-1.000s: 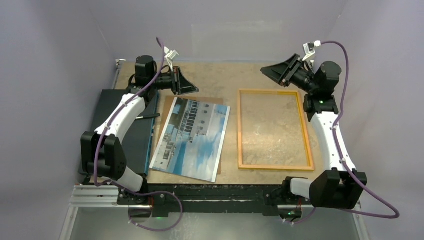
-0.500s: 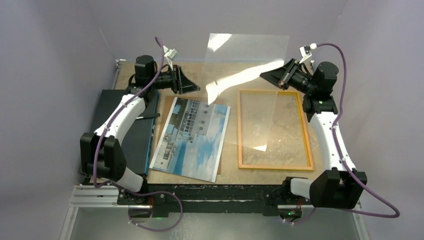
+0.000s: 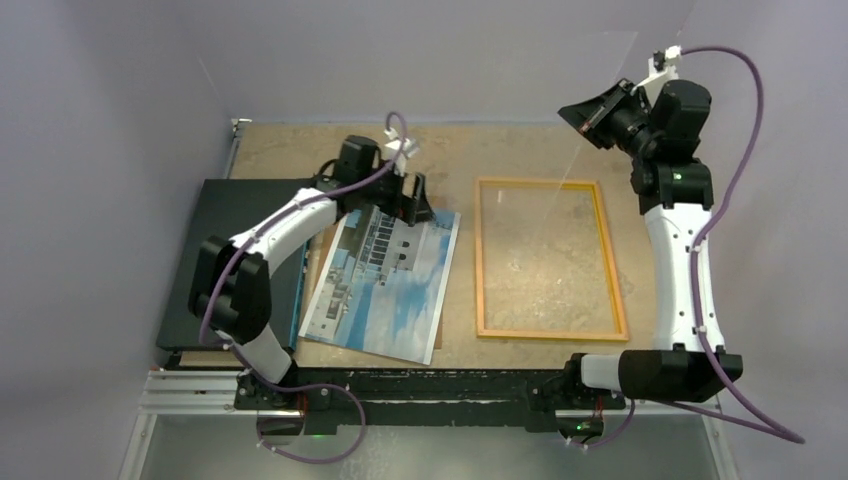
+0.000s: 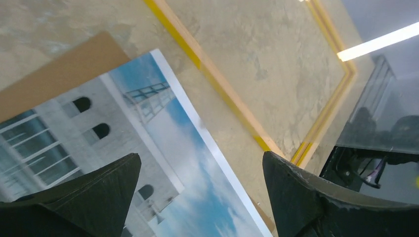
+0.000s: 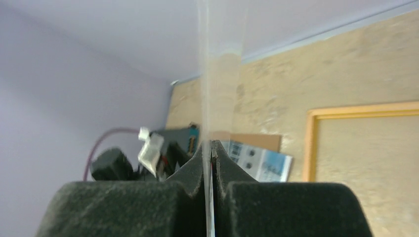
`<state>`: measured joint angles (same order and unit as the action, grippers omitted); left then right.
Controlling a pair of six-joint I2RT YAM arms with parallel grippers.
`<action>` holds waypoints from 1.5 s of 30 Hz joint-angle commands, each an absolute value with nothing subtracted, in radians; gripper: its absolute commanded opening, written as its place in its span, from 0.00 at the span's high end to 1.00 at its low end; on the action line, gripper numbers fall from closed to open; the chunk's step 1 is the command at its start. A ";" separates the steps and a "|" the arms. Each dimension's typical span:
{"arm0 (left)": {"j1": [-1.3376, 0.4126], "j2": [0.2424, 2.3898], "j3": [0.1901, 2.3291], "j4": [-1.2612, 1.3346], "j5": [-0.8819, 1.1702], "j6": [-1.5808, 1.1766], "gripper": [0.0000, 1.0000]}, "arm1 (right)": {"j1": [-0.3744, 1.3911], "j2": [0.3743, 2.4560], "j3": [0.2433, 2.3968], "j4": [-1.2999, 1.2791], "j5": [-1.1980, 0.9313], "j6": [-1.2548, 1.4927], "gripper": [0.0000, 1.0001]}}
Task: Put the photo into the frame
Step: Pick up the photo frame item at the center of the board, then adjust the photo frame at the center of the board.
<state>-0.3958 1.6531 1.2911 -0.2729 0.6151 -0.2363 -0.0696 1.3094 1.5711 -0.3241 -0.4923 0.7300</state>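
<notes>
Lying face up on the counter [image 3: 470, 150], the photo [image 3: 385, 285] partly covers a brown backing board [image 4: 64, 69]. A black panel [image 3: 235, 250] is on its left and the frame [image 3: 550, 333] just to its right. The photo's long axis runs from the near edge to the far edge, its far end leaning right. The frame's long axis runs straight away from the arms. The left claw [image 4: 200, 157] hangs open over the photo's far edge. The right claw [image 5: 211, 145], high above the frame's far right corner, pinches a clear pane [image 5: 203, 59], seen edge-on from the wrist.
</notes>
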 commanded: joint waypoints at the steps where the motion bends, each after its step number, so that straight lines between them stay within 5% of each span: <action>1: -0.535 1.725 1.346 -0.299 0.471 -0.117 0.07 | -0.076 1.292 1.696 -0.531 -0.195 0.612 1.00; 15: -0.780 2.023 1.493 -0.167 0.296 -0.174 0.06 | -0.079 1.221 1.698 -0.642 0.138 0.552 1.00; 30: -0.819 2.153 1.507 -0.143 0.139 -0.120 0.33 | -0.080 1.196 1.623 -0.621 0.129 0.534 1.00; 45: -0.803 2.100 1.447 -0.153 -0.046 0.009 0.44 | -0.080 1.182 1.568 -0.592 0.087 0.540 1.00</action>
